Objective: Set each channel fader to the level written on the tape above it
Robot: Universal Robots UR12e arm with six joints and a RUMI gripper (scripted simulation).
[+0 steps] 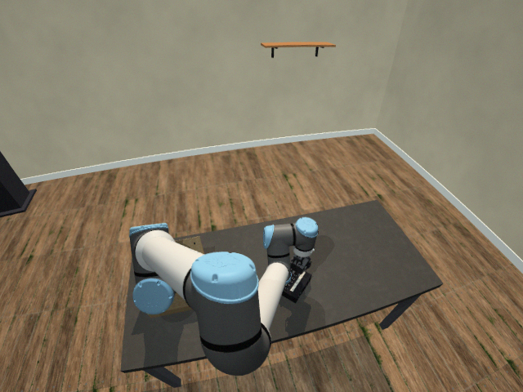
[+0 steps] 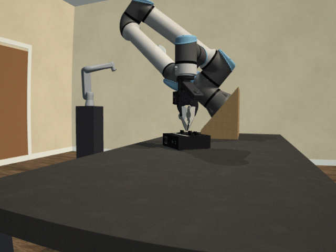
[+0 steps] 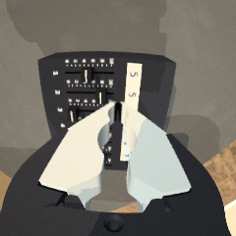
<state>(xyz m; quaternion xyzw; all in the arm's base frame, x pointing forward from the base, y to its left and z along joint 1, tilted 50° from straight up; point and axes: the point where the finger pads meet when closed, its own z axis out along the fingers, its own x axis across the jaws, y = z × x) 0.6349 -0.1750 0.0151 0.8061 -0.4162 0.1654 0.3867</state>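
The lighting desk [image 1: 297,285] [image 2: 187,140] [image 3: 59,84] is a small black box on the dark table [image 1: 371,253] [image 2: 163,189]. In the wrist view it shows several fader slots with small knobs, among them one fader [image 3: 88,75] in the top row and one [image 3: 100,95] in the second row. A white tape strip [image 3: 133,84] with the digits 5 and 5 runs along the desk's right side. My gripper [image 3: 118,103] [image 2: 187,127] [image 1: 301,269] is shut, its tips pressed together. It points down just above the desk's middle. The lower faders are hidden behind my fingers.
A tan wedge block [image 2: 225,119] stands on the table behind the desk. A second grey arm on a black pedestal [image 2: 89,130] stands off the table to the left. A wooden shelf [image 1: 297,44] hangs on the far wall.
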